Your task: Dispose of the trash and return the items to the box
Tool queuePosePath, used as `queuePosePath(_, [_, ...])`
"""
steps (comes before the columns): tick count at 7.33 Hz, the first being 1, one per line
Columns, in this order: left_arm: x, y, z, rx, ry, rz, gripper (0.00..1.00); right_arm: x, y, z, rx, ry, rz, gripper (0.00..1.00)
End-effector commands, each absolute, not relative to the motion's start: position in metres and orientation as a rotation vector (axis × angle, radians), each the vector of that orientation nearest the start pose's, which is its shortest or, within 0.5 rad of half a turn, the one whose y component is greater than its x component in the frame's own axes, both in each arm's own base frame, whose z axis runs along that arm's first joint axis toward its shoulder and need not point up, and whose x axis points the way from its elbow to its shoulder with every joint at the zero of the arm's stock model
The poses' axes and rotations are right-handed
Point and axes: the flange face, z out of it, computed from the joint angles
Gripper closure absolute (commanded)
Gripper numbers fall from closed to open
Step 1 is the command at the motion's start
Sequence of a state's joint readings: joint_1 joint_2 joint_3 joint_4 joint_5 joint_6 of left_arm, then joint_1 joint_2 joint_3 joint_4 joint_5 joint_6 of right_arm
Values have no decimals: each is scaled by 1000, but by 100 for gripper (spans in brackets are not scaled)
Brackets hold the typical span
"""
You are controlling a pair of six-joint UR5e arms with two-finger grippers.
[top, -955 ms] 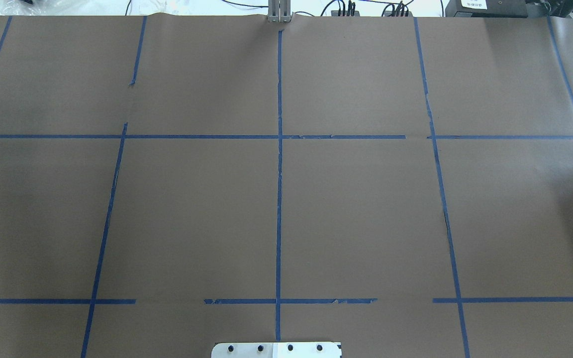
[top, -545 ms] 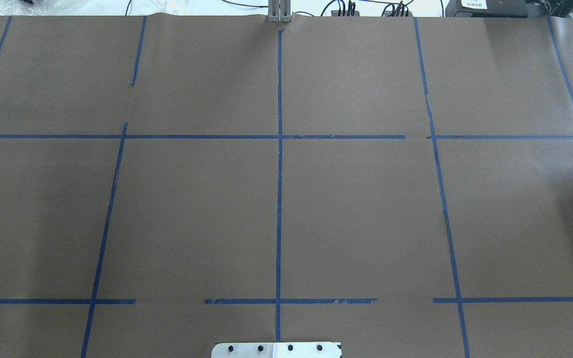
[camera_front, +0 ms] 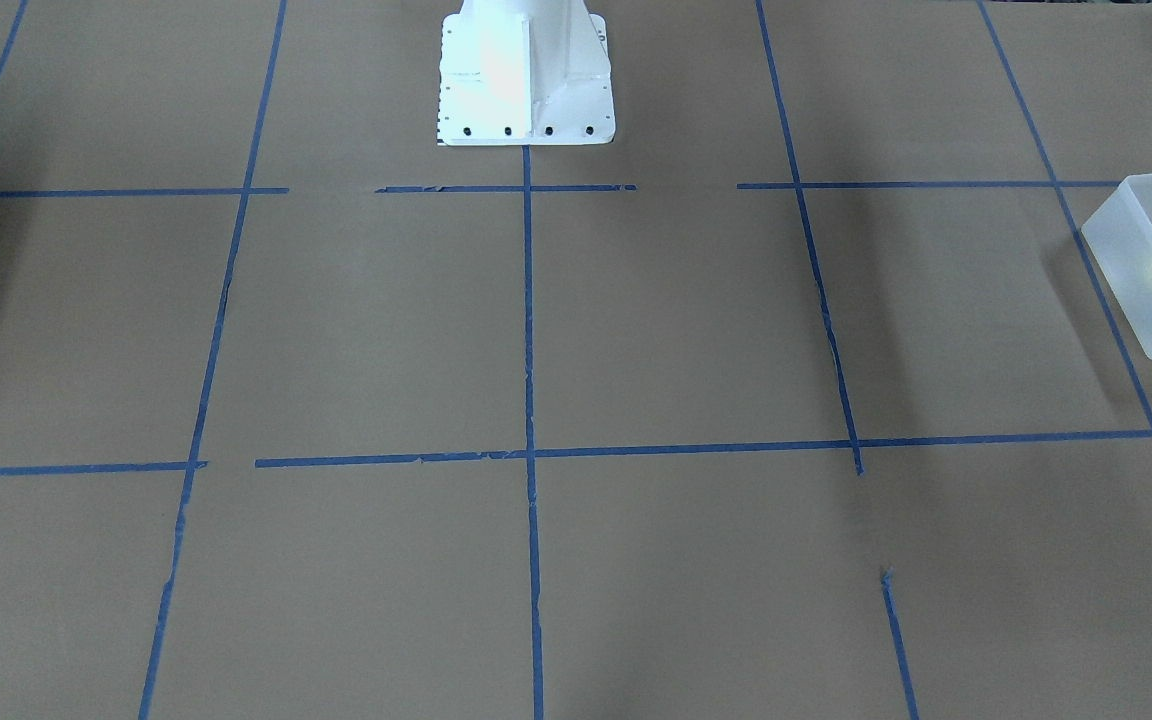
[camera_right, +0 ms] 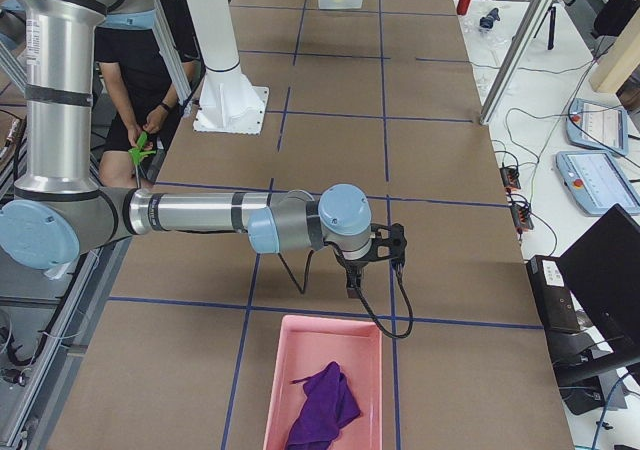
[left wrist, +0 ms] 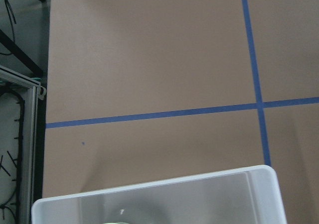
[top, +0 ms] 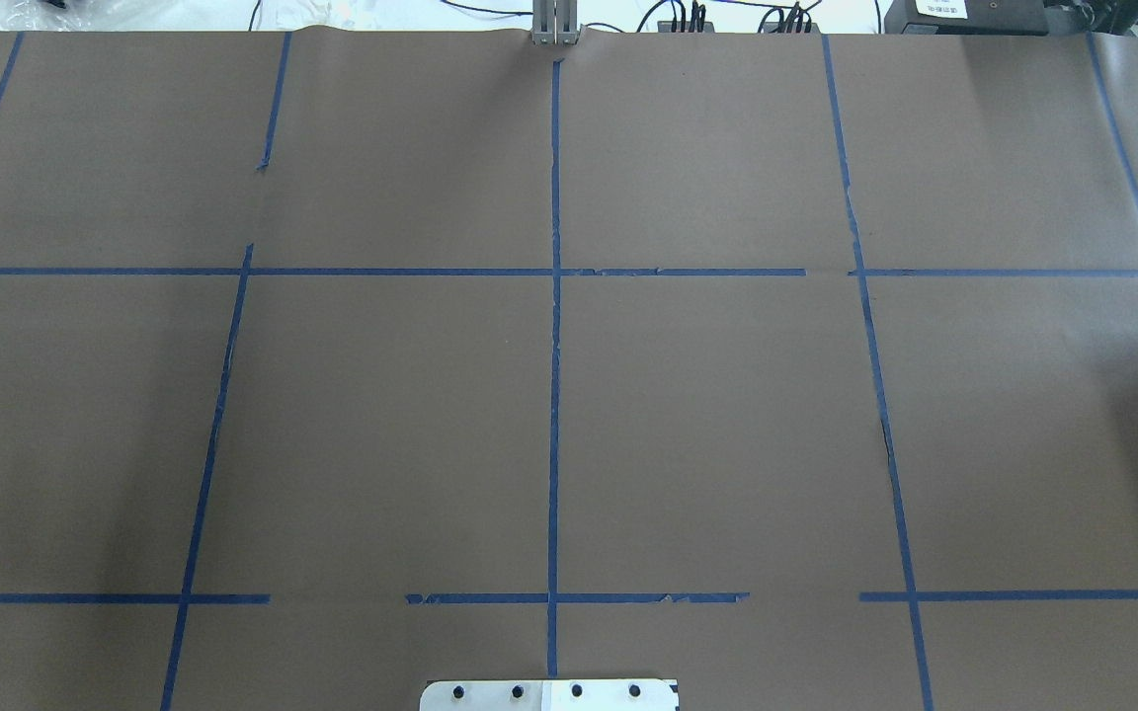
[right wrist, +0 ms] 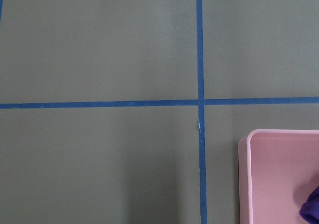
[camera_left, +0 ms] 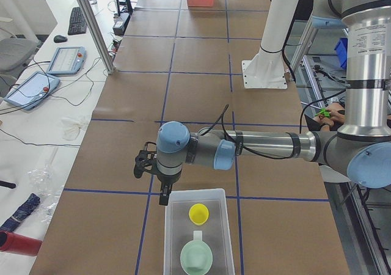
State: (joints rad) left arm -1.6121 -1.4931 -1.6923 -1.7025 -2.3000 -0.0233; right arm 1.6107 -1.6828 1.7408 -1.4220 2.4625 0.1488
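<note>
Only the left arm has moved over the last second: the overhead counter (top: 727,415) is unchanged, which suggests the job is done. One yellow cup (camera_left: 198,214) and one green bowl (camera_left: 196,258) sit in the one box (camera_left: 171,238). One purple cloth (camera_right: 322,410) lies in one pink tray (camera_right: 274,400). The left fingers (camera_left: 164,195) hover beside the box and the right fingers (camera_right: 352,288) near the tray. I cannot tell whether either pair is open.
</note>
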Motion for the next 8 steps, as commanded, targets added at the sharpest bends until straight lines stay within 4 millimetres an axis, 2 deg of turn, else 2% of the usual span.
queuePosePath(1, [-71,-468,617,156,770,18,0,74,-452,603,144,-899,83,0])
queuePosePath(8, [-72,-469,622,157,763,28,0,74,-450,607,134,-898,88,0])
